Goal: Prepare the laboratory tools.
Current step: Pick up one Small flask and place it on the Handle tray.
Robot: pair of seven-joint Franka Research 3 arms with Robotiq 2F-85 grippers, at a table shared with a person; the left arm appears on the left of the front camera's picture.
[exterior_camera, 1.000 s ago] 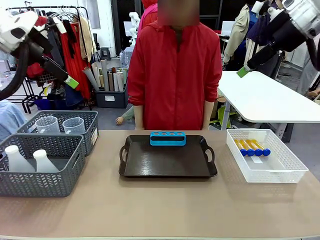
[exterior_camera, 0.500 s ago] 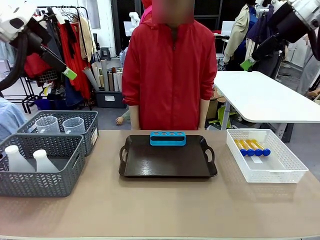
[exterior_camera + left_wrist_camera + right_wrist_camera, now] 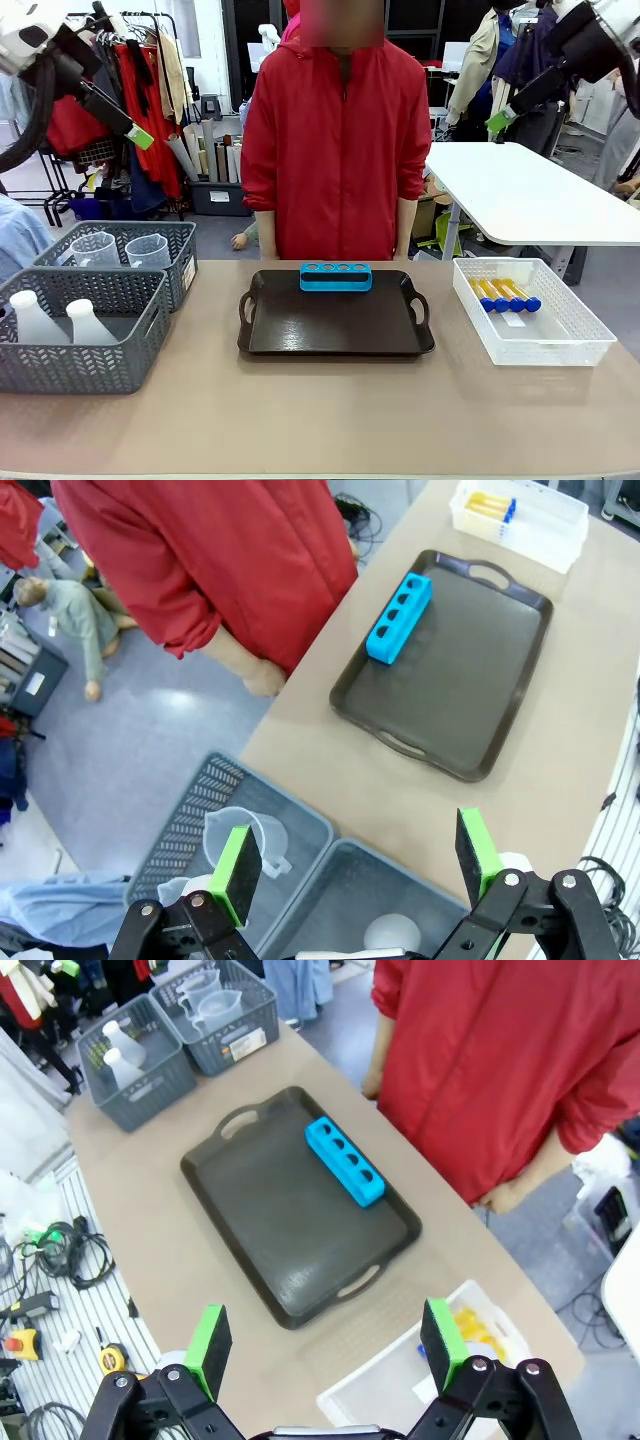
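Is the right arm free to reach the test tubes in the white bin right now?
Probably yes. The test tubes lie uncovered in the open-topped white bin on that arm's side, and the right gripper hangs open overhead with nothing between.

Left arm [image 3: 30,35]: white shell, black wrist section, thick black cable [image 3: 38,118] alongside.
Left claw [image 3: 355,865]: black linked fingers, silver pivot pins, bright green pads [image 3: 236,872].
Right arm [image 3: 615,20]: white shell, black wrist section.
Right claw [image 3: 325,1345]: black links, silver pins, green pads.
Person: red zip-front jacket [image 3: 340,150], high collar, sleeves gathered at cuffs.
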